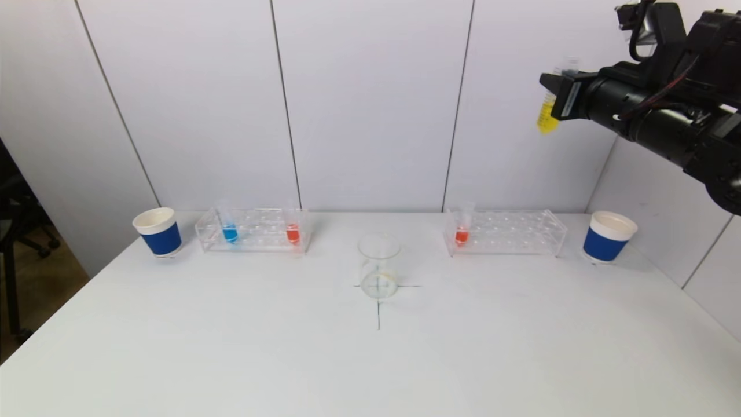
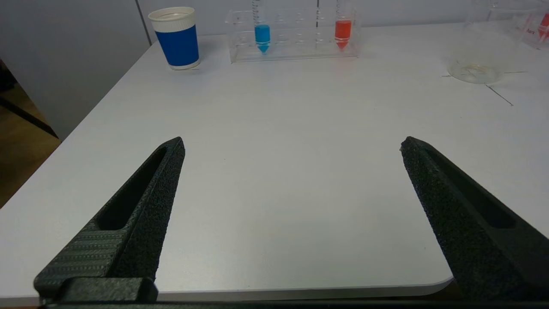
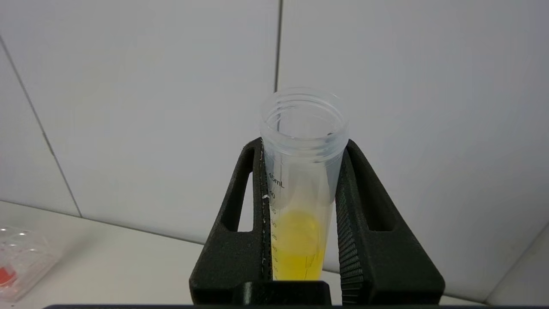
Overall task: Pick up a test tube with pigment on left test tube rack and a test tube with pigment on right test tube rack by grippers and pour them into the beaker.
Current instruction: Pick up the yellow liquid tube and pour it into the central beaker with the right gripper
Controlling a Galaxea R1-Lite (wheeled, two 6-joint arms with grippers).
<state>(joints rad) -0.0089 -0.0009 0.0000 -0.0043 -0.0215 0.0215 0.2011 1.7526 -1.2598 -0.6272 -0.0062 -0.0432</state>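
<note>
Right gripper (image 3: 302, 171) pinching yellow tube (image 3: 300, 206), high at 2 o'clock. Keep upright travelling to beaker (image 1: 379, 266); tip slowly over rim. Left gripper (image 2: 291, 146) spread, idle.

You are looking at a lab bench set-up. On the white table (image 1: 231, 347) stand two clear test tube racks (image 1: 253, 230) (image 1: 505, 233) with graduated tubes of blue (image 1: 230, 231) and red pigment (image 1: 293, 233), and a glass beaker (image 1: 379, 266) on a drawn cross mark (image 1: 378, 301). Plain white wall panels (image 1: 370, 104) close the place behind, and two blue paper cups (image 1: 158, 231) (image 1: 609, 236) stand at the sides.
</note>
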